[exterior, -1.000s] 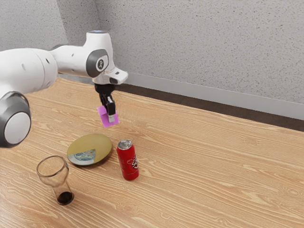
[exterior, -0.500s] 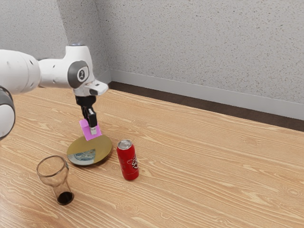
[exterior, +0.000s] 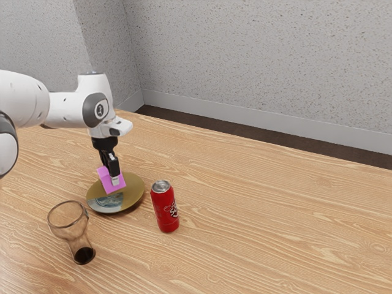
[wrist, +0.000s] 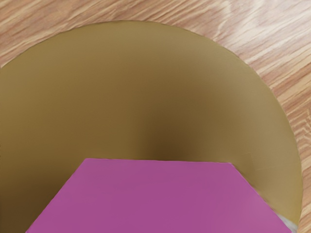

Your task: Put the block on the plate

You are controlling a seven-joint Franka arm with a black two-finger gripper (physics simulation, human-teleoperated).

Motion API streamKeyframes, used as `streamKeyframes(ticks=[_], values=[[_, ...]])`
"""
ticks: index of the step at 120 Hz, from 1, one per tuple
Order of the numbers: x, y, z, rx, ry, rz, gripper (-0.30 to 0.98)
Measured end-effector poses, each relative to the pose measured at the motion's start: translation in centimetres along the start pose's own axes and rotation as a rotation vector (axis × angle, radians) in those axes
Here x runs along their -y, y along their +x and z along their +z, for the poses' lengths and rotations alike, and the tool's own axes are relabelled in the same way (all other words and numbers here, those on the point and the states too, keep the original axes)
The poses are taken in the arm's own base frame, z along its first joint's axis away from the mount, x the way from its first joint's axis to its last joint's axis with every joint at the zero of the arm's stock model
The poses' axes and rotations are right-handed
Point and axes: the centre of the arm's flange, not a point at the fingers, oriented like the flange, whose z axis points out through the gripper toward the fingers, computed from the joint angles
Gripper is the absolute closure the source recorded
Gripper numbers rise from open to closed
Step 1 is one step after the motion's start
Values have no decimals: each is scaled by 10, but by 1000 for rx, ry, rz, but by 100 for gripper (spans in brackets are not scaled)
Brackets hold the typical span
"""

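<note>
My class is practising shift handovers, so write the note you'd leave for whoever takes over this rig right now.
Gripper: shut on the pink block.
Job's things: block over the plate; I can't tell whether it touches. The plate lies on the table, between the glass and red can in the exterior view.
Done: block picked up and over the plate.
Left: lower it if needed, release, then back the gripper away.

One black gripper (exterior: 114,181), which clasps a pink block (exterior: 105,179) over a gold plate (exterior: 136,187). One red can (exterior: 163,211), upright, near the plate. One clear glass (exterior: 69,230), upright. One wooden table (exterior: 263,226), bearing plate, can and glass.
</note>
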Motion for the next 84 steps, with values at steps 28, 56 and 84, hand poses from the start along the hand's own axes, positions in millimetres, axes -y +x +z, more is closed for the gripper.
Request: streamKeyframes(ticks=[28, 56, 84], values=[[0, 1, -1, -6, 4, 11, 10], [-16, 14, -77, -90, 74, 64, 3], [-151, 63, -212, -158, 162, 314, 1]])
